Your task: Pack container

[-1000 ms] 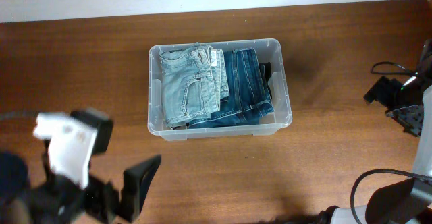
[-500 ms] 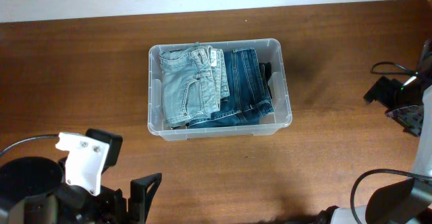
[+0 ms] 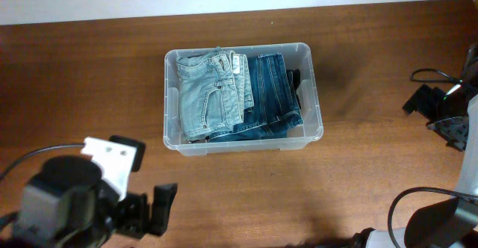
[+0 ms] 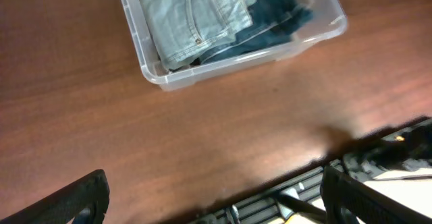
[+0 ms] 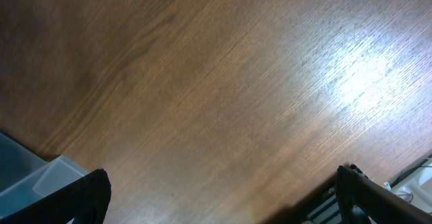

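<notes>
Container: the container point(image 3: 317, 91) sits mid-table, a little toward the far side, its long sides running left to right, well apart from both my claws.
Table: the table point(image 3: 89, 76) is bare brown wood all around the bin; I see no loose garment on it.
Contents: light-wash jeans point(image 3: 205, 98) lie folded in the left half, with dark jeans point(image 3: 272, 91) just beside them on the right and touching. A black item point(image 3: 297, 84) is wedged against the right wall, too hidden to name.
Why packed so: folded flat and side by side, I judge, so the stack sits within the rim.
Left claw: my left claw point(image 4: 216, 197) is released, fingers spread wide with nothing between them. It hangs over bare wood at the near left, looking toward the bin's near wall.
Right claw: my right claw point(image 5: 226, 200) is likewise released and empty, over bare wood to the right of the bin. Only a corner of the bin shows at the edge of its view.
Why held off: I judge the right claw is parked clear because nothing in sight is left to load.
Progress: packing looks finished, or very nearly so.
</notes>
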### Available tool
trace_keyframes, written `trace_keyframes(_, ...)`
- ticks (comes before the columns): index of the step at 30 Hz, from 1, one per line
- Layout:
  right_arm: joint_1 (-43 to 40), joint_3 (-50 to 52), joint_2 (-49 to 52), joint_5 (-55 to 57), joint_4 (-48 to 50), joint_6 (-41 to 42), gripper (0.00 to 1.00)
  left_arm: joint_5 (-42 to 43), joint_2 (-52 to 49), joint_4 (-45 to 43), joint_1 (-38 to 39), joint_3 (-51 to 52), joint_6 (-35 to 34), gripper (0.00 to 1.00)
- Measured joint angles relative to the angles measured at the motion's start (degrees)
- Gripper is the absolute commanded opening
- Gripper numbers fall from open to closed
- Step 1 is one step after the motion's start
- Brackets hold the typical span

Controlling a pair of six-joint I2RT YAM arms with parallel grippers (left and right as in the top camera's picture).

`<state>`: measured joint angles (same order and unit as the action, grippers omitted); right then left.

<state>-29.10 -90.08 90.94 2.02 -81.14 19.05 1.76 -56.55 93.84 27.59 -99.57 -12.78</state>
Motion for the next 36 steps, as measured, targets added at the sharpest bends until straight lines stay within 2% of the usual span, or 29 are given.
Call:
trace_keyframes(5,0.0,0.0,0.0,0.0,0.0,0.0,0.98,-0.8,5.6,-11.6,-2.4,14.5,2.2,1.0)
trace_keyframes(13,0.0,0.0,0.0,0.0,0.0,0.0,0.98,1.4,26.1,-38.4,-9.8,43.5,8.4,0.99)
trace_keyframes(20,0.0,0.0,0.0,0.0,0.0,0.0,0.98,4.3,39.8,-59.6,-15.2,64.0,12.1,0.99)
trace_keyframes(30,0.0,0.0,0.0,0.0,0.0,0.0,0.98,6.5,47.2,-84.2,-20.4,84.8,13.2,1.0)
trace_keyframes(36,0.0,0.0,0.0,0.0,0.0,0.0,0.98,7.1,50.1,-91.6,-22.0,91.3,13.2,0.99)
